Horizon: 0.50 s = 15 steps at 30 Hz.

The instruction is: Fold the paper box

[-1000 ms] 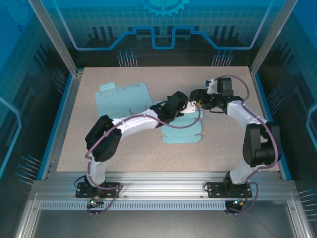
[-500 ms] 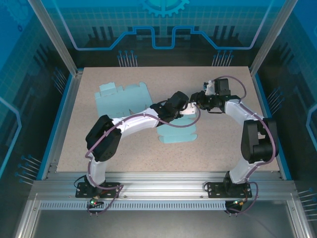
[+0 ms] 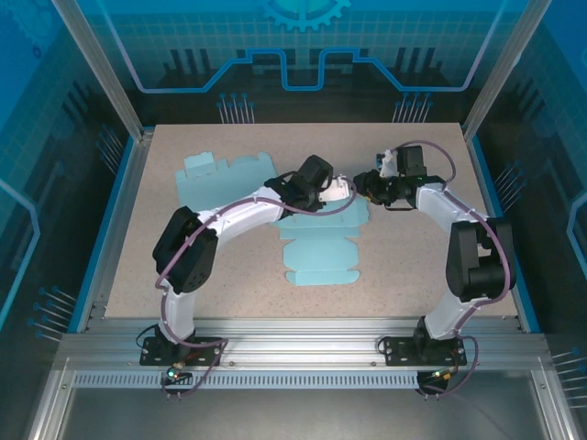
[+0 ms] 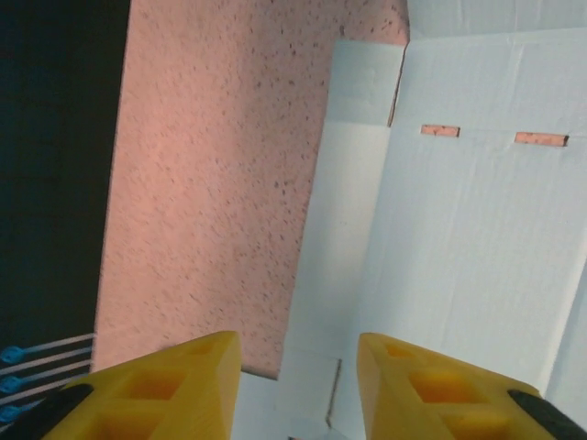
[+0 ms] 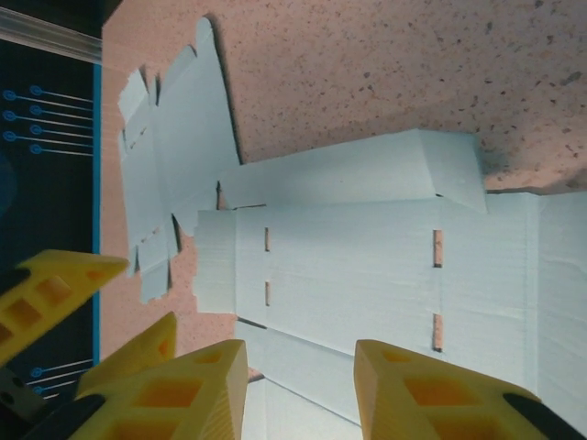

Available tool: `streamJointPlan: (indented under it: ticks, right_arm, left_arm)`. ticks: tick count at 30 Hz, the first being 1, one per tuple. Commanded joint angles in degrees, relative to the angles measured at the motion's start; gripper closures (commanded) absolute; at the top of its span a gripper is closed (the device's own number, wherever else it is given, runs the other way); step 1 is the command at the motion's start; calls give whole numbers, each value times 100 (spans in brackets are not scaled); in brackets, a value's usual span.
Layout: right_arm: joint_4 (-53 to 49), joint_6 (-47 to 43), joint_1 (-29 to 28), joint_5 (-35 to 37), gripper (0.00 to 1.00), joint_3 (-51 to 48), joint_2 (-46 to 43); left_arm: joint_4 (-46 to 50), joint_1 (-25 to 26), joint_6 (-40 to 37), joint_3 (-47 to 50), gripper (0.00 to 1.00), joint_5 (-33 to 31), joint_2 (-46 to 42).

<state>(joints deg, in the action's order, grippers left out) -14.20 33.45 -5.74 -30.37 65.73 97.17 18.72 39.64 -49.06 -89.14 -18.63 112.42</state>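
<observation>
Paper first, from the top view: the flat box blank point(image 3: 321, 252) lies mid-worktop, and it has slid nearer the arm bases and leftward over the last second, so more of its outline is exposed. The left gripper point(image 3: 343, 191) has shifted slightly leftward and now hangs over the blank's far edge, close to the right gripper point(image 3: 360, 186), which has hardly moved. A second blank point(image 3: 220, 179) sits untouched at the far left of the worktop point(image 3: 155, 232). No wall stands up yet – the folding looks barely begun, and the shift reads as repositioning rather than progress.

At the left wrist, the left gripper point(image 4: 293, 353) shows its fingers partly open with nothing between them. Below lie the box blank point(image 4: 477, 229), with two small slots point(image 4: 440, 130), and bare worktop point(image 4: 211, 183) beside it.

At the right wrist, the right gripper point(image 5: 298, 367) is likewise partly open and empty above the box blank point(image 5: 367, 247). One long flap point(image 5: 367, 170) along the far edge seems tilted up – it throws a shadow. The second blank point(image 5: 174, 147) lies beyond, and the left arm's fingers point(image 5: 64, 280) sit at the frame's left edge. With both grippers free at that edge, the raised flap looks like the natural place to begin.
</observation>
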Motion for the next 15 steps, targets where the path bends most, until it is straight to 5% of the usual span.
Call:
streamJointPlan:
  ticks: [1,6,15]
  right_arm:
    - [-517,-675,-95,532,56,264,-81]
    - [-890,-1417,-151,1063,46,565,210]
    - [-1380,-2084,-352,1403,38,1724,1435]
  left_arm:
    - [644,-451,749,-312,57,674,-327]
    - [1077,-1064,1620,-704,50,1526,-108]
    - [1297,-1516,1961,-1147,28,2158,450]
